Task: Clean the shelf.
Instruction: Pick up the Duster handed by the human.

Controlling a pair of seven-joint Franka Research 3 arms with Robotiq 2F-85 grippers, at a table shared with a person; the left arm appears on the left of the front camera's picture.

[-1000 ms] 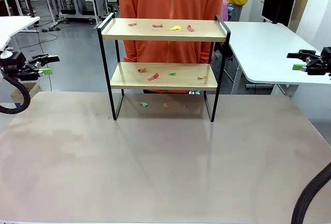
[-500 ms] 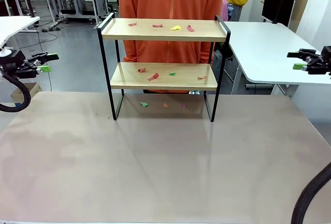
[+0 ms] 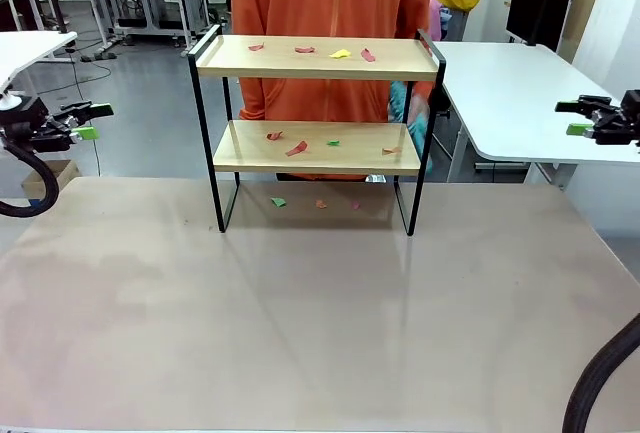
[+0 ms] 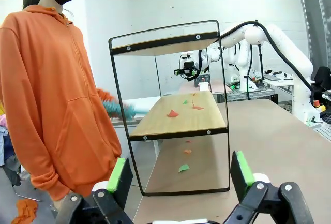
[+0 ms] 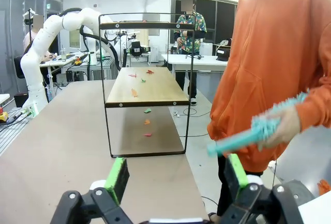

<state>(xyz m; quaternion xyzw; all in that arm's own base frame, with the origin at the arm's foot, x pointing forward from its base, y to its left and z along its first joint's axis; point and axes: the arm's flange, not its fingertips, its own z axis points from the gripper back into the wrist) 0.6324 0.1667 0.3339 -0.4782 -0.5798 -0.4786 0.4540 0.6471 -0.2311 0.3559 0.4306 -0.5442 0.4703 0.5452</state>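
**Green-padded black left end effector (image 3: 90, 121) and right end effector (image 3: 573, 118) wait released**

Both hang with jaws wide apart and nothing between them, off either edge of the surface and well apart from the two-tier shelf (image 3: 316, 149) of light wooden boards in a thin black frame. I judge this leaves the person room to work. The shelf stands at the far middle of the pale beige surface (image 3: 320, 323). Small red, yellow and green paper scraps (image 3: 297, 148) litter both boards and the surface beneath. Just beyond, the person's hand (image 5: 283, 124) holds a teal bristled brush (image 5: 243, 138), angled toward it. Behind lie white tables (image 3: 510, 93) and grey floor (image 3: 150, 123).
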